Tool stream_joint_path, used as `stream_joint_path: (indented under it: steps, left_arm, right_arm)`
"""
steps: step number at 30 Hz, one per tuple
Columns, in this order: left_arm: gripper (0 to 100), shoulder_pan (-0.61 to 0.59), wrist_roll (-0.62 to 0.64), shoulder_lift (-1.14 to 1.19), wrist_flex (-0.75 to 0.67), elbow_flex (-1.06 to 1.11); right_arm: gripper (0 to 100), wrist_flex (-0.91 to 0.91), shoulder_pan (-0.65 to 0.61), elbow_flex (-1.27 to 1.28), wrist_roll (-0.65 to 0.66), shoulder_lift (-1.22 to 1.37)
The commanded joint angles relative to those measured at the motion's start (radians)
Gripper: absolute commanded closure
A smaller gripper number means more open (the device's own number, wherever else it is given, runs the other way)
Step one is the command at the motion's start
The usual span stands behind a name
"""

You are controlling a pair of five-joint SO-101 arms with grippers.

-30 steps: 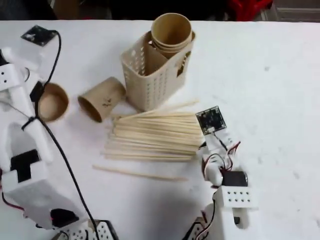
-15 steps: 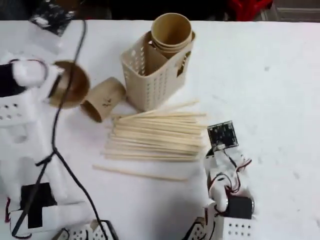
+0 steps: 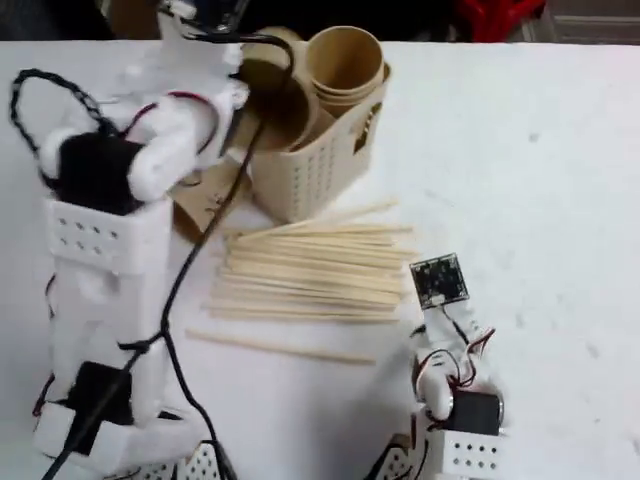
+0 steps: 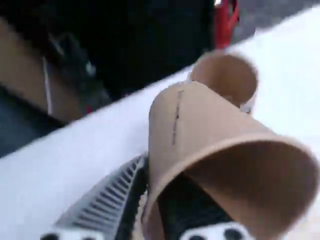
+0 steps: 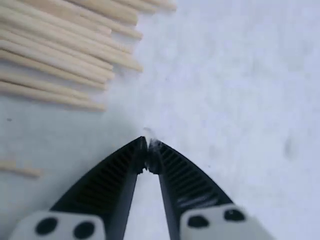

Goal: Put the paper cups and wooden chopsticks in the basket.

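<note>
My left gripper (image 4: 160, 192) is shut on a brown paper cup (image 4: 220, 150), one finger outside its wall and one inside. In the high view this cup (image 3: 268, 88) hangs tilted at the left rim of the cream basket (image 3: 310, 160), which holds stacked paper cups (image 3: 345, 60). Another cup (image 3: 203, 207) lies on its side left of the basket, partly hidden behind the left arm. A pile of wooden chopsticks (image 3: 310, 270) lies in front of the basket, with one loose stick (image 3: 280, 348) nearer. My right gripper (image 5: 148, 150) is shut and empty, just off the ends of the chopsticks (image 5: 60, 65).
The tall white left arm (image 3: 105, 260) and its black cable stand over the table's left side. The right arm (image 3: 450, 370) sits low at the front. The white table (image 3: 540, 180) to the right of the basket is bare.
The left arm lifted the paper cup from the table's left side and carried it up and right to the basket. The right arm drew back a little from the chopsticks.
</note>
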Motion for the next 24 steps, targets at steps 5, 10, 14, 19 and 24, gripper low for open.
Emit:
stream_joint_path:
  steps: [5, 10, 14, 19, 24]
  left_arm:
    - [98, 0.085, 0.071, -0.038, -0.411, 0.15]
    - [98, 0.084, 0.071, -0.038, -0.566, 0.33]
    - [98, 0.081, 0.072, -0.038, -0.646, 0.425]
    - [98, 0.084, 0.072, -0.036, -0.68, 0.463]
    - [98, 0.085, 0.072, 0.013, -0.652, 0.448]
  right_arm:
    - [98.1, 0.024, 0.013, 0.008, 0.006, -0.007]
    - [98.1, 0.024, 0.013, 0.008, 0.006, -0.007]
    - [98.1, 0.024, 0.013, 0.008, 0.006, -0.007]
    - [98.1, 0.024, 0.013, 0.008, 0.006, -0.007]
    - [98.1, 0.024, 0.013, 0.008, 0.006, -0.007]
